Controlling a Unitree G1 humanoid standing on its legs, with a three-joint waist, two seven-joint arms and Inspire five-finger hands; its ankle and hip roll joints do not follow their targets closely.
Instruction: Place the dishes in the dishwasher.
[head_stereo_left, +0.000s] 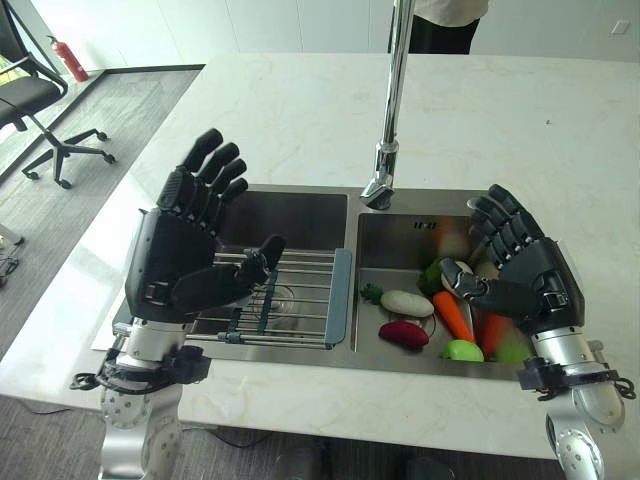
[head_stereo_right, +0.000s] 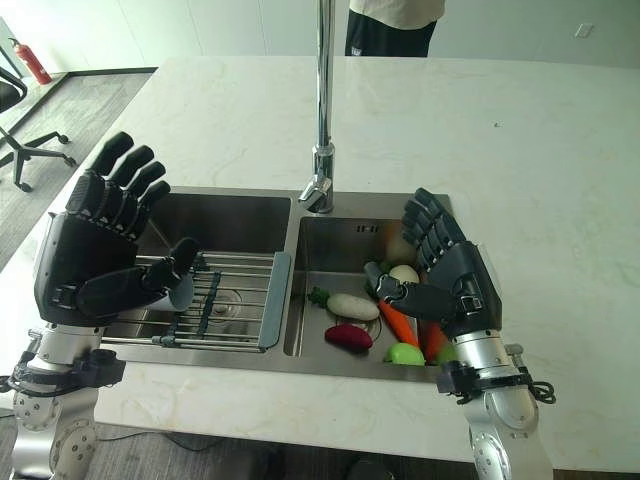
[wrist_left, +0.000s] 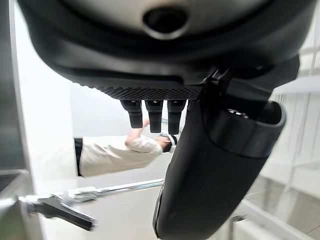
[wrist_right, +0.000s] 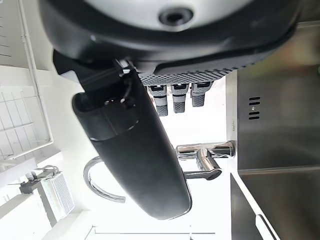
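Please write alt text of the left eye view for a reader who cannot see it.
Both robot hands, left hand and right hand, hover open above a double sink. The left basin holds a wire rack, the right one vegetables below the tap.

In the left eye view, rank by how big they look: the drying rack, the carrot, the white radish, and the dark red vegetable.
1. Drying rack, clearly largest.
2. Carrot, partly hidden by the right hand.
3. White radish and dark red vegetable look about alike; too close to rank.
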